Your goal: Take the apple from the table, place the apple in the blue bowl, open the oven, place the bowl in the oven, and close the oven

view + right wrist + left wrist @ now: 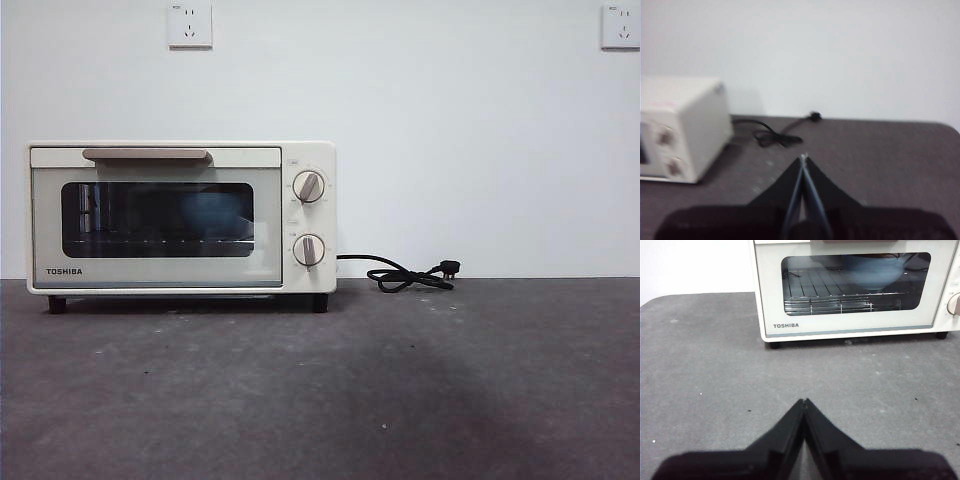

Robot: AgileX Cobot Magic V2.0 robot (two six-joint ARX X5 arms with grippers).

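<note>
The cream-white oven (182, 217) stands on the dark grey table (400, 390) at the left, its glass door closed. Behind the glass the blue bowl (208, 212) rests on the wire rack, also seen as the blue bowl (872, 271) in the left wrist view. The apple is hidden. My left gripper (804, 401) is shut and empty, hovering over the table in front of the oven (850, 290). My right gripper (803, 158) is shut and empty, off to the right of the oven (682, 127). Neither arm shows in the front view.
A black power cord (410, 274) with its plug lies on the table right of the oven, near the wall; it appears as the cord (772, 136) in the right wrist view. Two wall sockets (190, 25) sit high on the white wall.
</note>
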